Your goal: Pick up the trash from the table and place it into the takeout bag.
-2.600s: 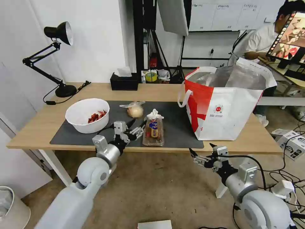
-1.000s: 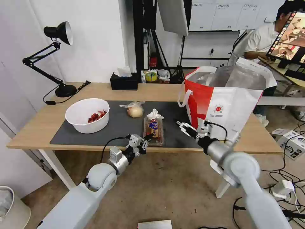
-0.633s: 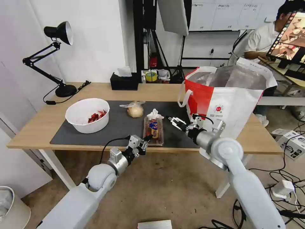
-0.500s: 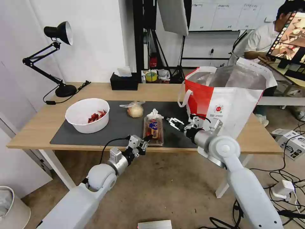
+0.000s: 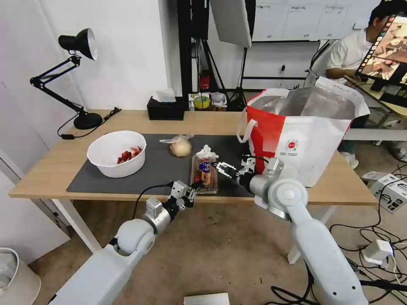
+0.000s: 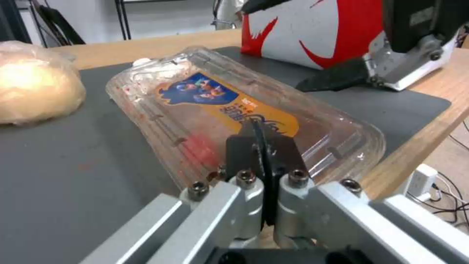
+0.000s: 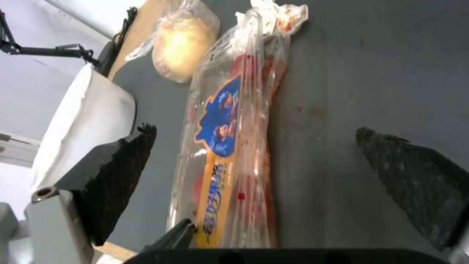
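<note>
The clear hinged tray point(image 5: 205, 174) lies flat on the dark mat point(image 5: 161, 167), w/ its near short end right at the desk point(image 5: 51, 169) front edge; everything below is placed off that tray.

Left gripper point(image 5: 191, 189) sits at the tray's near end, jaws closed. In the left wrist view the tray point(image 6: 234, 113) stretches away from the pinched fingertips, which lie against its near rim, but I can't tell if any plastic is actually nipped between them. Prob. it's there to pin or steady that end at the desk edge.

Right gripper point(image 5: 224, 168) comes in low from the takeout-bag side, jaws wide open. In the right wrist view one fingertip point(image 7: 124, 176) is beyond the tray point(image 7: 229, 146) and the other on the near side over bare mat, so the tray's width lies between them, not yet touched. Looks like a straddle grasp being lined up (a thin, slick shell; a grip across the middle seems safest).

Crumpled tissue point(image 5: 206, 151) touches the tray's far end. The bagged beige lump point(image 5: 180, 147) is just beyond, twd the white bowl point(image 5: 116, 153), which is well apart on that side. Takeout bag point(image 5: 303, 135) stands open on the opposite side, near enough for a short carry.
</note>
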Controlling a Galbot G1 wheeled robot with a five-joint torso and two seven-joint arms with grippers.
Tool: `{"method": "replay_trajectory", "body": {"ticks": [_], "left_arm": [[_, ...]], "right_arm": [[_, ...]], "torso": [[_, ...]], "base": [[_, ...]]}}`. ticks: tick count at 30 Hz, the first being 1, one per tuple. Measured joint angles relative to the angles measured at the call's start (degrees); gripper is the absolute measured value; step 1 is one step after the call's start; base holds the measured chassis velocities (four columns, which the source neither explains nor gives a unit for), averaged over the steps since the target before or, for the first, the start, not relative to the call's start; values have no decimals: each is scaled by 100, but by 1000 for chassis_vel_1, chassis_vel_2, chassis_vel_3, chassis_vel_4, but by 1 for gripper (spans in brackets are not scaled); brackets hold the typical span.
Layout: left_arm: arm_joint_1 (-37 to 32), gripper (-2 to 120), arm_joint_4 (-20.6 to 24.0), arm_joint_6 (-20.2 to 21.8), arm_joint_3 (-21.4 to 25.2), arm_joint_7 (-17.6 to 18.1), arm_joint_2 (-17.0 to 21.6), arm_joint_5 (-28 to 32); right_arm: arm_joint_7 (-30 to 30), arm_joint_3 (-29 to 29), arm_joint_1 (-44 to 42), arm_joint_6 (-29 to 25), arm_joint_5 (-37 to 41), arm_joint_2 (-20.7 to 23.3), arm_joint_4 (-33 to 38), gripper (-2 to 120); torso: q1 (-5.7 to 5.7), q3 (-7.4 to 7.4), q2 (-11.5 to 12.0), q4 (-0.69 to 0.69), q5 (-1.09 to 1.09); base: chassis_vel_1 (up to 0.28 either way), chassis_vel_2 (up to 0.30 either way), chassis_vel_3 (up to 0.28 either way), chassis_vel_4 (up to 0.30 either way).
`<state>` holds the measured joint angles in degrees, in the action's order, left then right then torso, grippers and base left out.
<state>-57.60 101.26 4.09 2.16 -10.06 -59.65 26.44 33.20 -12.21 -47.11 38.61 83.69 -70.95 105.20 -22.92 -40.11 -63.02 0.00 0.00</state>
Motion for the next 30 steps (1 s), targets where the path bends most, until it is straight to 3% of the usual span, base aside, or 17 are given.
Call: {"method": "replay_trajectory", "body": {"ticks": [30], "left_arm": [[-78,0,43,-62,37,23,-13,9]], "right_arm": [[700,333,855,275,365,-382,-671,100]], "torso": [[0,0,0,1,0]], "base": [[0,0,0,0]]}}
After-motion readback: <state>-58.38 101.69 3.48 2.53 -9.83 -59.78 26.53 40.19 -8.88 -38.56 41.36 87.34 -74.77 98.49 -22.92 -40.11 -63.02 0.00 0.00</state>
